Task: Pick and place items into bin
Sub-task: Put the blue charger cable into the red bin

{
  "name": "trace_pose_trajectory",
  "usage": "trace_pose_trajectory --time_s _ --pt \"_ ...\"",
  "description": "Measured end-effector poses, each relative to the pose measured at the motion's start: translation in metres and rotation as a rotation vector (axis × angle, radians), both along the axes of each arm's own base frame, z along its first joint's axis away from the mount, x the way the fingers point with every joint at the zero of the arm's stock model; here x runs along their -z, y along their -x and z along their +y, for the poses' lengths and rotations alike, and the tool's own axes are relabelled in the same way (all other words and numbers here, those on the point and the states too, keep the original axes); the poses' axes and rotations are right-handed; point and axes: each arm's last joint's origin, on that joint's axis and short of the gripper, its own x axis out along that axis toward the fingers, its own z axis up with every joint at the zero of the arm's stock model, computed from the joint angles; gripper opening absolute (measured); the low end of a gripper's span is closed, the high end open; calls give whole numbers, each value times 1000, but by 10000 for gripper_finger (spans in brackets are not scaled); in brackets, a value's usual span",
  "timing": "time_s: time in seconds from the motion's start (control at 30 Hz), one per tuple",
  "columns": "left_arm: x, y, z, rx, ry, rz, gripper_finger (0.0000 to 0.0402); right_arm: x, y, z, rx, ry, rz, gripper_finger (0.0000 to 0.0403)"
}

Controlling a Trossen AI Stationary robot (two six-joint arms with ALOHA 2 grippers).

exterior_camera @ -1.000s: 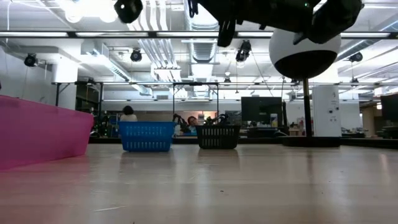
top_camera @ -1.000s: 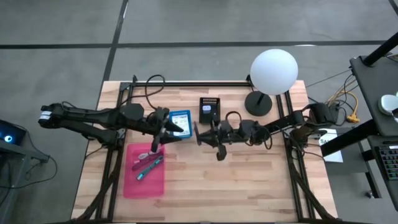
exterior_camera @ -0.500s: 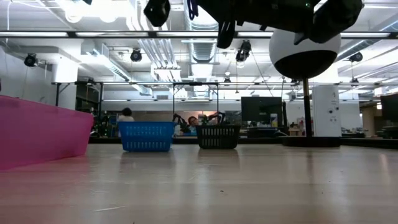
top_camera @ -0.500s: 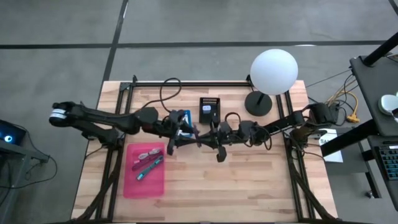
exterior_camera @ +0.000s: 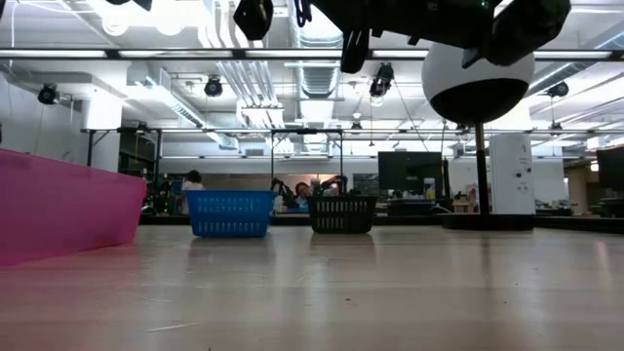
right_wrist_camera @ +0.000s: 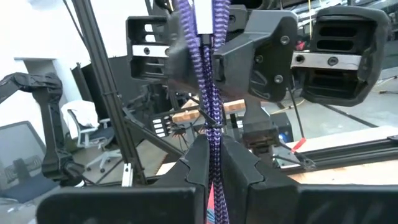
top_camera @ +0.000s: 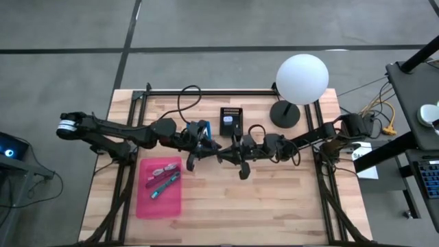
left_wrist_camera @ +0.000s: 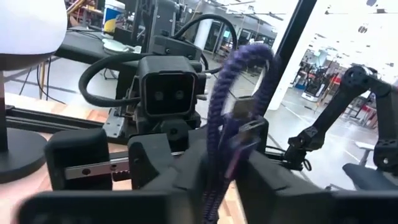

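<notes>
Centre of high view: left gripper (top_camera: 206,145) and right gripper (top_camera: 223,154) met, both clamped on purple cord (right_wrist_camera: 208,93); pink bin (top_camera: 159,186) lower left.

table (exterior_camera: 390,292): bare wood
pink bin (exterior_camera: 58,205): wall at left edge
blue basket (exterior_camera: 230,213): far back, beside black basket (exterior_camera: 342,214)
ball lamp (exterior_camera: 477,83): upper right, partly behind dark arms
</notes>
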Motion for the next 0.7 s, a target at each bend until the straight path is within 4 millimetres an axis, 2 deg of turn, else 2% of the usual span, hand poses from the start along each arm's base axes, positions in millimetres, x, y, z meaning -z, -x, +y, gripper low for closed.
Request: trace_pose_trajectory --time_s 0.1,0.23,0.37,0.57,0.7 --pt "0 1 0 -3 32 9 15 0 0 0 -3 0 -2 13" --pt "1 1 0 -3 45 31 13 0 0 0 -4 -2 6 15" --pt "3 9 0 21 44 114 13 6 -1 0 -5 -9 70 39" --pt "3 35 -1 94 134 301 13 29 -1 -1 1 -129 324 83" --pt "8 60 -5 180 261 515 13 44 3 0 6 -182 494 101"
